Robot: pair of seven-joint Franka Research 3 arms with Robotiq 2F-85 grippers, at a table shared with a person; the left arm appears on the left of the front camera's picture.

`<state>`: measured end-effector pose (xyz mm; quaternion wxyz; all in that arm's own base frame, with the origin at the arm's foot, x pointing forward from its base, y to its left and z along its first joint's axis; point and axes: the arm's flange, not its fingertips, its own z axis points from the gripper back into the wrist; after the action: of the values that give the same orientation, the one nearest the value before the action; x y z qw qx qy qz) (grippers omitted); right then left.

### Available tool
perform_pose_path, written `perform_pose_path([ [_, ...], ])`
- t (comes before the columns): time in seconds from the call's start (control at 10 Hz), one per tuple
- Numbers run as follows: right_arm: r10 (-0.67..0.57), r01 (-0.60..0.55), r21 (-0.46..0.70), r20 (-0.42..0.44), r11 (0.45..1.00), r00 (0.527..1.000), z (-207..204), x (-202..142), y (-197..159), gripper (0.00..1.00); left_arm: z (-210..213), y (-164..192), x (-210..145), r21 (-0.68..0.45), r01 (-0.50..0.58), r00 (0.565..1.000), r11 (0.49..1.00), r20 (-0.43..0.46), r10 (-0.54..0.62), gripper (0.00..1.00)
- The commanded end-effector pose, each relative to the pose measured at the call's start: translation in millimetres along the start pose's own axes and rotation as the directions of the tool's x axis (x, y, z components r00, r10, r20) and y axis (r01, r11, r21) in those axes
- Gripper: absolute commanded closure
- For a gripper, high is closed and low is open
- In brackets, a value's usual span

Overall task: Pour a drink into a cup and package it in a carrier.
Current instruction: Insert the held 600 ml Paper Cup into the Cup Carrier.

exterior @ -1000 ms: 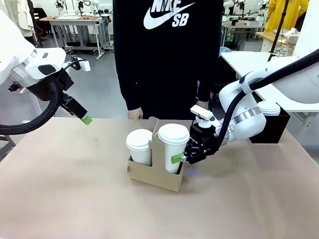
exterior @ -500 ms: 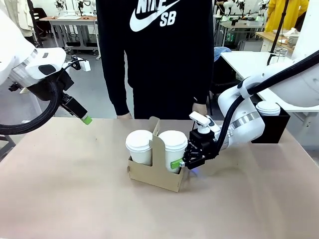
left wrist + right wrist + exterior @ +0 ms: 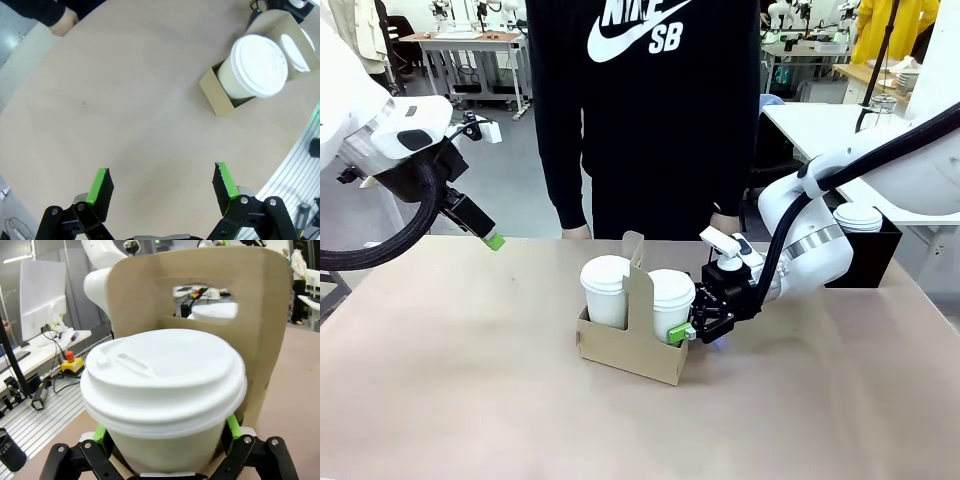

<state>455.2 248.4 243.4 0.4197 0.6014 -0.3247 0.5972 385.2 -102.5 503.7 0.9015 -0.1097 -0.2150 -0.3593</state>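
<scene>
Cups (image 3: 607,290) fill carrier (image 3: 630,345), black box (image 3: 865,255) behind.

Left arm raised at the table's left edge, its left gripper (image 3: 161,186) pointing down with jaws spread wide, holding nothing. Right arm reaches low toward the middle, right gripper (image 3: 686,332) level, green pads (image 3: 233,426) flanking a cup.

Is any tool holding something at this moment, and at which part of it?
The left tool is open and holds nothing. The right tool stands around the lower body of the cup in the carrier; whether it grips or has released cannot be told.
</scene>
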Motion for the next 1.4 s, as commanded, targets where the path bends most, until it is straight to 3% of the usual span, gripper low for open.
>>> perform_pose_path([
  [0.0, 0.033, -0.035, -0.051, -0.038, 0.998, 0.999, 11, 3, 14, 0.00, 2, -2, 1, 0.006, -0.010, 1.000, 1.000, -0.010, 0.011, 0.00],
  [0.5, 0.023, -0.029, -0.137, -0.046, 0.990, 0.999, 44, 10, 30, 0.00, 2, -2, 1, 0.006, -0.010, 1.000, 1.000, -0.010, 0.011, 0.00],
  [0.8, -0.033, 0.014, -0.280, -0.063, 0.960, 0.997, 88, 21, 56, 0.00, 2, -2, 1, 0.006, -0.010, 1.000, 1.000, -0.010, 0.011, 0.00],
  [1.0, -0.149, 0.100, -0.438, -0.079, 0.893, 0.986, 125, 40, 95, 0.00, 2, -2, 1, 0.006, -0.010, 1.000, 1.000, -0.010, 0.011, 0.00],
  [1.2, -0.317, 0.191, -0.612, -0.103, 0.767, 0.943, 155, 72, 138, 0.00, 2, -2, 1, 0.006, -0.010, 1.000, 1.000, -0.010, 0.011, 0.00],
  [1.3, -0.396, 0.218, -0.701, -0.100, 0.679, 0.913, 166, 83, 158, 0.00, 2, -2, 1, 0.006, -0.010, 1.000, 1.000, -0.010, 0.011, 0.00],
])
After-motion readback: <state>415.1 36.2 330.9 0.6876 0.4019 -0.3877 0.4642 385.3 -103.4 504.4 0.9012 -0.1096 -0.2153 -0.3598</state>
